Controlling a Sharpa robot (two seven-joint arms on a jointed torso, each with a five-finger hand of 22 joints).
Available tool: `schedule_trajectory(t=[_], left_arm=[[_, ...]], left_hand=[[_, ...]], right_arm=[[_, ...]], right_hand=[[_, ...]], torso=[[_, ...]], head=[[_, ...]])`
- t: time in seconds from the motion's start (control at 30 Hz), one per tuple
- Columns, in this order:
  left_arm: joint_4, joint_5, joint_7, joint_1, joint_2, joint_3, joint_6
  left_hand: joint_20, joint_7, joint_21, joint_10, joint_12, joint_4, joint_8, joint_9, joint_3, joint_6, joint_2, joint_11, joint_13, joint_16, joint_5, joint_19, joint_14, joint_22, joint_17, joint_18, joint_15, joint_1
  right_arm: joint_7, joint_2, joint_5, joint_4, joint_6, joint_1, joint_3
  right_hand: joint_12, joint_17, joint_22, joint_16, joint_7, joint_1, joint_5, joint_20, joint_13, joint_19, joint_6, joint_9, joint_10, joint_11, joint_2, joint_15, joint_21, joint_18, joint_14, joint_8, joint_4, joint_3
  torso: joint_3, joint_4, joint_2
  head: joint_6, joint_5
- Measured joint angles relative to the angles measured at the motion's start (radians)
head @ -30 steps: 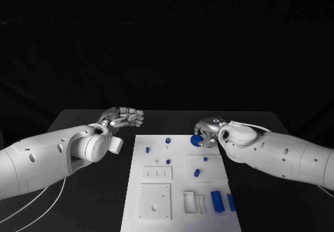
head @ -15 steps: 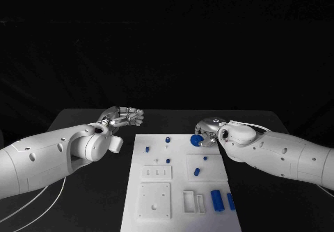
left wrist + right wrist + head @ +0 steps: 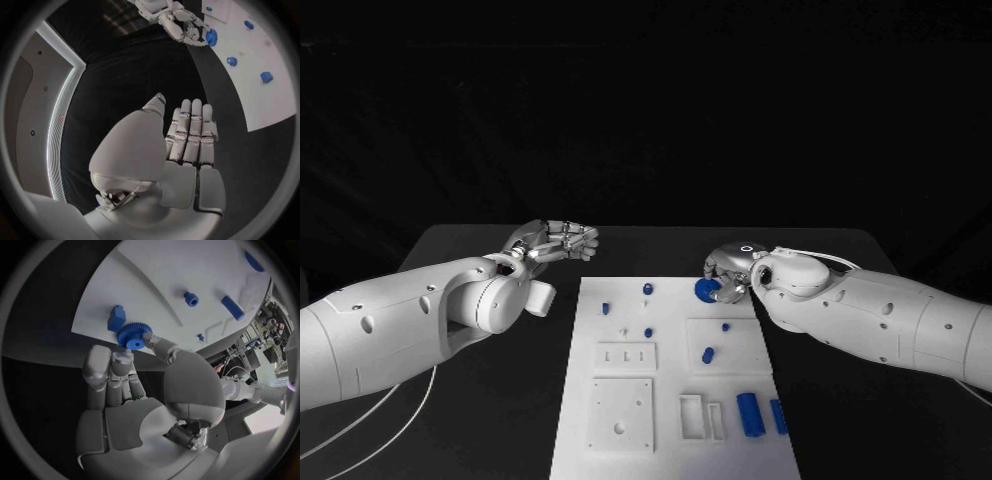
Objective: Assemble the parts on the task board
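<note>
The white task board (image 3: 672, 420) lies in the middle of the black table. My right hand (image 3: 726, 270) hovers at the board's far right corner and pinches a round blue gear (image 3: 708, 290) (image 3: 134, 335) between thumb and fingers. My left hand (image 3: 555, 241) (image 3: 187, 135) is off the board's far left corner, fingers nearly straight, holding nothing. Small blue parts stand on the board: a peg (image 3: 648, 290) at the far edge, another (image 3: 604, 309), a small one (image 3: 648, 333), and an oblong piece (image 3: 708, 355). Two blue cylinders (image 3: 750, 414) lie near the front right.
Raised white blocks with slots and holes (image 3: 625, 357) (image 3: 620, 412) sit on the board's left half, and a slotted holder (image 3: 700, 418) at the front. Bare black table (image 3: 502, 400) stretches on both sides of the board. A cable (image 3: 358, 425) trails at the left.
</note>
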Motion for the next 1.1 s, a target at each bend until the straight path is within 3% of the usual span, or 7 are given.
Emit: schedule_trajectory(t=[0.57,0.83,1.1], left_arm=[[-0.003,-0.007,-0.007,0.0,0.004,0.0,0.006],[-0.005,-0.008,-0.008,0.0,0.004,0.0,0.007],[-0.004,-0.011,-0.008,0.0,0.003,0.0,0.007]], left_hand=[[0.0,0.0,0.0,0.0,0.0,0.003,0.0,0.0,-0.003,0.0,0.0,0.0,-0.001,0.004,0.0,0.0,0.0,0.0,-0.001,0.001,0.0,0.0],[0.0,0.0,0.0,0.0,0.0,0.003,0.0,0.0,-0.003,0.0,0.0,0.0,-0.001,0.003,0.0,0.0,0.0,0.0,-0.002,0.0,0.0,0.0],[0.0,0.0,0.0,0.0,0.0,0.003,0.0,-0.001,-0.003,0.0,0.0,0.0,-0.002,0.003,0.0,0.0,0.0,0.0,-0.002,-0.001,0.0,0.0]], right_arm=[[-0.002,0.005,-0.003,-0.004,0.009,0.001,0.002],[-0.013,0.005,-0.033,0.004,-0.002,-0.002,0.0],[-0.026,0.005,-0.065,0.011,-0.016,-0.005,-0.003]], right_hand=[[0.011,0.02,0.001,0.008,0.002,-0.013,0.003,0.0,0.0,0.0,0.003,-0.001,0.004,0.004,0.005,0.008,0.01,0.0,-0.011,0.004,-0.008,0.005],[0.012,0.028,0.001,0.01,-0.015,0.011,-0.016,0.001,0.0,0.0,0.028,0.005,0.011,0.011,0.029,0.012,0.017,0.0,-0.014,0.027,-0.039,0.02],[0.023,0.031,0.001,0.012,-0.018,0.017,-0.007,0.007,0.0,0.0,0.034,0.01,0.011,0.011,0.036,0.012,0.021,0.0,-0.014,0.035,-0.057,0.021]], torso=[[0.0,-0.0008,0.0],[0.0002,-0.0013,0.0],[0.0008,-0.0016,0.0]], head=[[-0.004,0.0],[-0.005,0.0],[-0.006,-0.002]])
